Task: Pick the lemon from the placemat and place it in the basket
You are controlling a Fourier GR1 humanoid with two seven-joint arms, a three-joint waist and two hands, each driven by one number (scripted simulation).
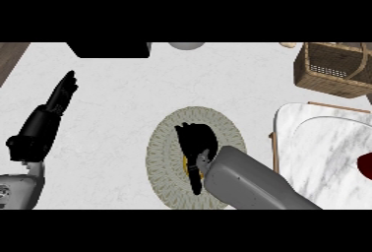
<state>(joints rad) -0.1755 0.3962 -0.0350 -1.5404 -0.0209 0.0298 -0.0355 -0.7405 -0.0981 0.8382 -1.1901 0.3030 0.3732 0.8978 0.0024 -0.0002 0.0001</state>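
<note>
Head view: the right hand [198, 141] covers the middle of the round woven placemat [170, 172], hiding the lemon [186, 163] but for a yellow sliver. Whether it grips the lemon cannot be told. The left hand [59, 98] rests at the left, straight and spread. The basket [330, 74] stands well apart at the upper right, with a marble board [327, 142] just right of the placemat.

White marbled counter [218, 74], dark wooden strip [7, 56] at its upper-left corner
</note>
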